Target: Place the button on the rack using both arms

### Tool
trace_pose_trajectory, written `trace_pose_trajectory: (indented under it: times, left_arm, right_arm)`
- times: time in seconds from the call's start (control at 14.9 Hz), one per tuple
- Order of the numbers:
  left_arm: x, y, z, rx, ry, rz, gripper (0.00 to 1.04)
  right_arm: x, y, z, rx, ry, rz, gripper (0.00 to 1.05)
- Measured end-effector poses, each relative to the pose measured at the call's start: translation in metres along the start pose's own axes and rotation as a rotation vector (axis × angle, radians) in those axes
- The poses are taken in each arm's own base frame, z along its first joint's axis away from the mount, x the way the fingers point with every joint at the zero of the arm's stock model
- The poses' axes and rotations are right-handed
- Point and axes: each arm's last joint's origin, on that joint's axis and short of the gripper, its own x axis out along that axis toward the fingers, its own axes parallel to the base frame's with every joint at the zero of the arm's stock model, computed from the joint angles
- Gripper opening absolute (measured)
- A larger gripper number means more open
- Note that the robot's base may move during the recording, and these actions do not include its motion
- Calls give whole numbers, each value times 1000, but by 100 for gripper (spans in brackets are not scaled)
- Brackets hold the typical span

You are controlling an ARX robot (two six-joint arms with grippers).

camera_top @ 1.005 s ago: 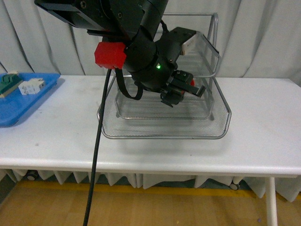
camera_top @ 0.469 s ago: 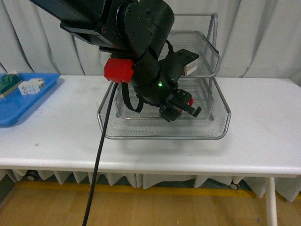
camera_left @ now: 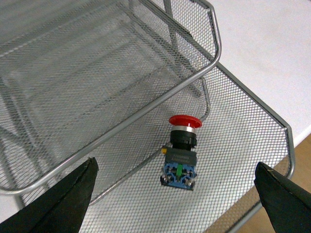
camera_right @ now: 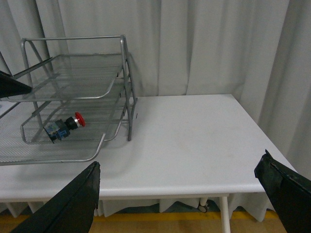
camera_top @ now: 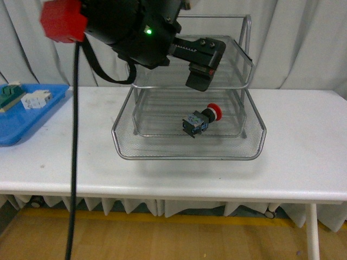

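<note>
The right tool hangs by the bench's near edge, right of the rack and well apart from it. Its fingers are spread and empty. The rack stands at the bench's middle, with its bottom shelf drawn toward the near edge. The button lies on its side on that shelf's mesh, right of the shelf's middle. Its blue-and-black body is nearer, its red cap points far right, and nothing touches it. Above it hangs the left tool, fingers spread wide and empty, in front of the upper shelves. The left arm shows a green light and a red part, and a black cable drops past the near edge. A blue tray sits at the left edge. A pale curtain hangs behind.
</note>
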Motion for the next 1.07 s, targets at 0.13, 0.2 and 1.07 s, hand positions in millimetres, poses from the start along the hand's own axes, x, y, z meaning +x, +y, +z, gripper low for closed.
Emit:
trace_pose_trajectory:
  times: [0.13, 0.2, 1.07]
  left_arm:
    - [-51, -7, -11, -13, -70, 43, 98]
    - [-72, -11, -14, -37, -220, 205, 92]
    - [-237, -13, -194, -280, -495, 638, 2]
  right_arm:
    - [0, 0, 0, 0, 0, 0, 98]
    - [0, 0, 0, 0, 0, 0, 98]
    - [0, 0, 0, 0, 0, 1, 98]
